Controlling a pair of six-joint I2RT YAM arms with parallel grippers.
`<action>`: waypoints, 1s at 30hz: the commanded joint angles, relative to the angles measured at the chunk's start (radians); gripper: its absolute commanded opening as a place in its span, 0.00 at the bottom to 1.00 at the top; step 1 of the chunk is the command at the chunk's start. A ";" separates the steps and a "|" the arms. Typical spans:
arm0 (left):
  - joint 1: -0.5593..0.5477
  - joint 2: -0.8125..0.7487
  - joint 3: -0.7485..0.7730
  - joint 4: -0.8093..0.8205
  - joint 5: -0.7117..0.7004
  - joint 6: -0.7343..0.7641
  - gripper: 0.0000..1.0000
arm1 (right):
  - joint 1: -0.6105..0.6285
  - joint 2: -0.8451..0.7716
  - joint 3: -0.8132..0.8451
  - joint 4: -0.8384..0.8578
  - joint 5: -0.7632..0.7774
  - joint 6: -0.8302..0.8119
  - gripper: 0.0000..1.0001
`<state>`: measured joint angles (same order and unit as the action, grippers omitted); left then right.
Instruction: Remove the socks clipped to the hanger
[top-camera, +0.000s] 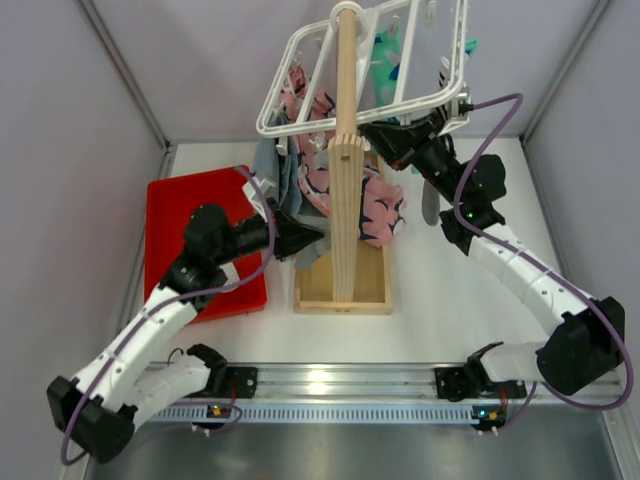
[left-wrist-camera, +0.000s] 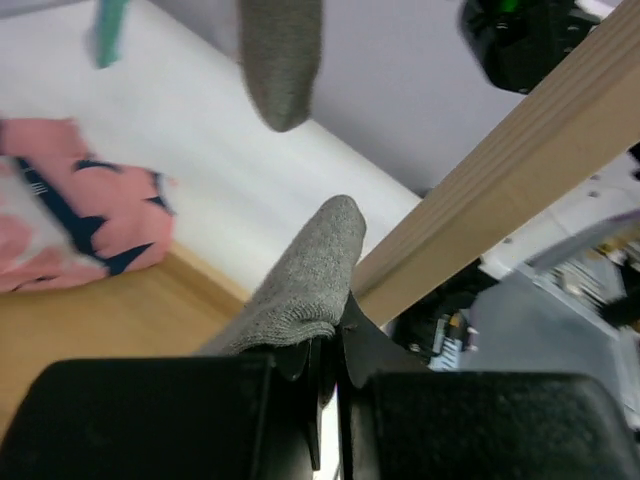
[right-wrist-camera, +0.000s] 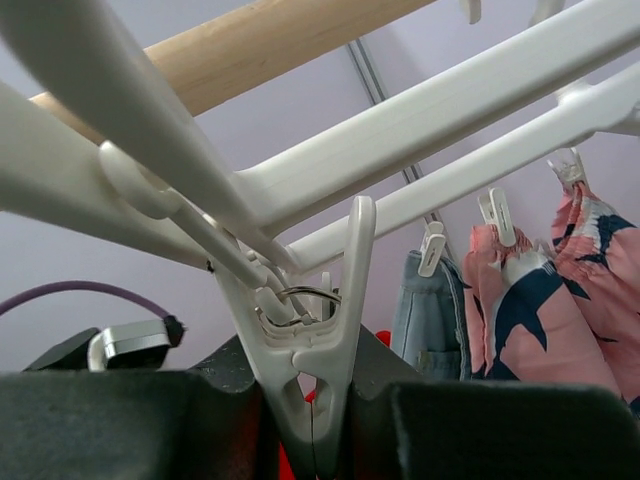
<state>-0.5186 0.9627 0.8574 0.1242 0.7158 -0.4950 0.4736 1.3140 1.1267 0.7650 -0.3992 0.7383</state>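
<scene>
The left claw is clenched on a grey sock, its two dark fingers pinching the knit close to one end. The rest of the sock rises away from the fingers, with its rounded tip free just beside the wooden post. No clip holds this sock.

The right claw is raised under the hanger. Its fingers are pressed in on both sides of a white clip that dangles from one of the frame's bars.

Further along that frame hang a blue-grey cloth and a pink cloth with navy print. A teal sock shows through the grid at the far side. A second grey sock hangs by itself, well above the table.

The post stands in a pale wooden box base on a white table. A red tray lies flat on the left of the table, with the left arm reaching across its near corner. Pale lilac-grey walls with metal corner strips close in the back and both sides. An aluminium rail along the near edge carries both arm bases, and a purple cable loops from the right arm.
</scene>
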 joint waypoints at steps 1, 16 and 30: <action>-0.008 -0.133 -0.027 -0.277 -0.429 0.144 0.00 | -0.009 -0.033 0.021 -0.084 0.036 -0.046 0.06; 0.379 -0.182 -0.208 -0.664 -1.094 -0.210 0.00 | -0.009 -0.073 0.060 -0.322 0.051 -0.128 0.28; 0.511 -0.128 -0.054 -0.663 -0.865 -0.271 0.98 | 0.010 -0.271 0.018 -0.689 0.045 -0.188 0.85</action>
<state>-0.0116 0.8707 0.7322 -0.5507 -0.1997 -0.7486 0.4759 1.1263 1.1519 0.1776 -0.3447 0.5835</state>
